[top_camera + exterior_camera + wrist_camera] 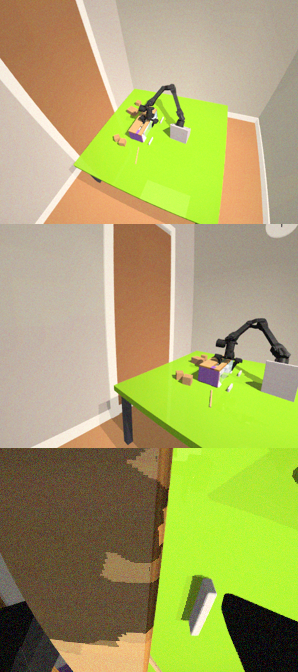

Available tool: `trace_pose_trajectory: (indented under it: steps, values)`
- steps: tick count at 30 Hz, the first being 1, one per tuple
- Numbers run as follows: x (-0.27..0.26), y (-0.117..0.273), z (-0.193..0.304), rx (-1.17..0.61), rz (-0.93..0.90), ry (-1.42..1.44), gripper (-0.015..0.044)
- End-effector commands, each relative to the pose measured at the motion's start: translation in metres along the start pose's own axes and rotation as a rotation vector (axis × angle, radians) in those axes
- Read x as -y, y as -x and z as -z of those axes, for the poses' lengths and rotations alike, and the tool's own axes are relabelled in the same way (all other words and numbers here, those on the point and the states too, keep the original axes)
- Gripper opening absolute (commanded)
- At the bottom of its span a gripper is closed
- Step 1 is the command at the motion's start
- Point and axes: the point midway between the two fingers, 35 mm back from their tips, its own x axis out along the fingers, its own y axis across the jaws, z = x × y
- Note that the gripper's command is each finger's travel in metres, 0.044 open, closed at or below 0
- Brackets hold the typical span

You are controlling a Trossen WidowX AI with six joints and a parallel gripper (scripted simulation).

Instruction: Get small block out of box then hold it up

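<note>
The box (136, 136) (209, 376) (75, 523) stands upright on the table, with a purple end wall, a brown slotted top and a clear front. My gripper (149, 122) (226, 364) (153, 597) is open and empty, low over the box top. In the wrist view one finger is at the top's left side and the other is beyond its right edge, above the table on the clear-front side. Whether the fingers touch the box cannot be told. The small block cannot be made out; the top and the gripper hide much of the inside.
A grey upright panel (180, 133) (279, 380) stands by the arm's base. White bars (150, 140) (230, 387) (202, 613) lie before the clear front. A thin stick (137, 155) (211, 398) lies beyond the purple end. Brown blocks (122, 142) (187, 379) sit behind the box.
</note>
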Motion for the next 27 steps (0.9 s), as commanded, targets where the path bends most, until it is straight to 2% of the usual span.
trace_pose_trajectory:
  steps: [1, 13, 27]
  values:
    - [0.000, -0.002, 0.006, -0.006, -0.001, 0.000, 0.0400]
    - [-0.001, 0.002, -0.005, -0.005, -0.001, 0.000, 0.0400]
    - [-0.001, -0.002, 0.007, -0.006, -0.001, -0.001, 0.0400]
